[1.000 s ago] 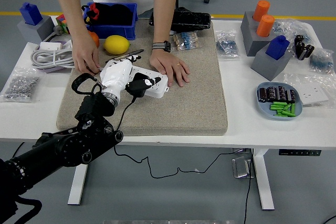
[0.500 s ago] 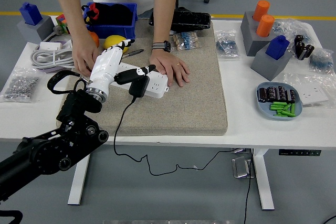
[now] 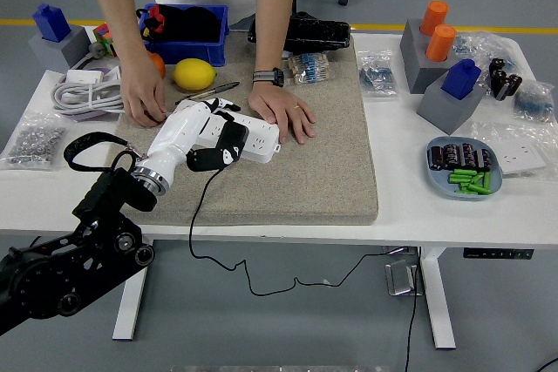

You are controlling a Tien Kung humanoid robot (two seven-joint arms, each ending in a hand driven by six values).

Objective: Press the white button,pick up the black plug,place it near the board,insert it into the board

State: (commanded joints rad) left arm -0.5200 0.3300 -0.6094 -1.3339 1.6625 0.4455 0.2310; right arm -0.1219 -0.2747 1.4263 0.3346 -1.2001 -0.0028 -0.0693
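Head view. Left hand: white, over tan mat, fingers curled around black plug. Plug: over near edge of white power strip, whether seated cannot tell; black cable trails off table front. Person's hands: one at strip's left end, other flat at right end. Yellow lemon behind strip. Right hand: out of view.
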